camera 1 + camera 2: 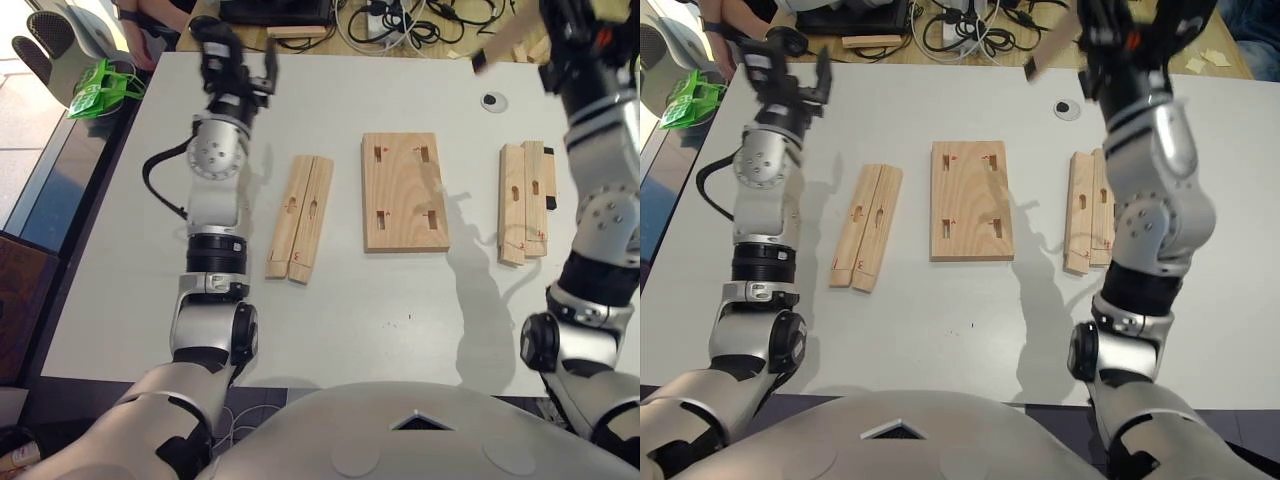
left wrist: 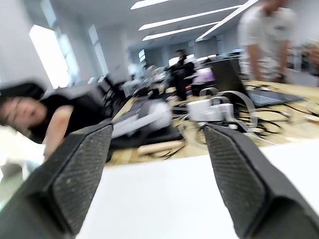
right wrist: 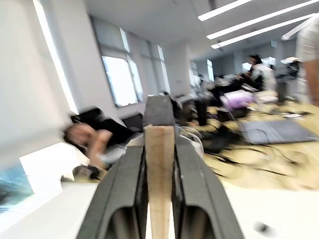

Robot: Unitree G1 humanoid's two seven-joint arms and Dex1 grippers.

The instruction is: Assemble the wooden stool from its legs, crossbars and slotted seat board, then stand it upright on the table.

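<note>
White table carries the slotted seat board between the two raised grippers, nearer the robot. Left gripper gapes, empty; right gripper clamps a wooden bar, its far end blurred, partly cut off.

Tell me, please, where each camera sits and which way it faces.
Left eye view: on the head, looking down at the table and seat board; both arms show.
Right eye view: beside it, sharing that scene.
Left wrist view: on the left wrist, facing the room; the left end effector is open.
Right wrist view: on the right wrist, facing the room; the right end effector clamps a wooden piece.
</note>
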